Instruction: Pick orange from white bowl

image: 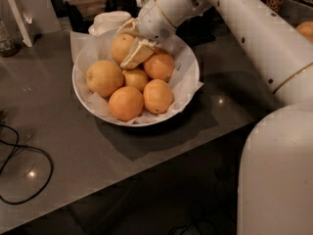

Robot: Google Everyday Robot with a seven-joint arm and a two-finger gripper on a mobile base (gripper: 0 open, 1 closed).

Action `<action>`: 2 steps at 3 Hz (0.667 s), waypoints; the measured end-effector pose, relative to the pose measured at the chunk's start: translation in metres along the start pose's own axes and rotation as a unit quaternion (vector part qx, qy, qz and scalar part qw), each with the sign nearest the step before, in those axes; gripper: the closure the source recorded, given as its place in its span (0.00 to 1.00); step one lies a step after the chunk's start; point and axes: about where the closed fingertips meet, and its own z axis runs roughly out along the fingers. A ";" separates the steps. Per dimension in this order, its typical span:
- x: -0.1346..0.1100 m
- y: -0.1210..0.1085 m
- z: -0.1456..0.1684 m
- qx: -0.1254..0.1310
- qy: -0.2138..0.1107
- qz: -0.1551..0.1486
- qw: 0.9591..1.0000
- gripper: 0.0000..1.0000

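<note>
Reaching into the white bowl (98, 114) on the bench (73, 151), the hand (128, 47) sits against the rear orange (119, 48), which rests on the other fruit. Can't tell whether it grips. Orange is probably firm, fairly heavy, with dimpled skin and apt to roll; hold across the widest part.

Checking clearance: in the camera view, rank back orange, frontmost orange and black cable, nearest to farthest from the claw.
1. Back orange, at the claw, white bowl's rear.
2. Frontmost orange, bowl's near rim.
3. Black cable, far left on the table.
</note>
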 end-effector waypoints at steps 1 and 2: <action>0.005 0.007 0.004 -0.002 0.002 0.004 1.000 1.00; 0.002 0.006 0.001 -0.002 0.002 0.004 1.000 1.00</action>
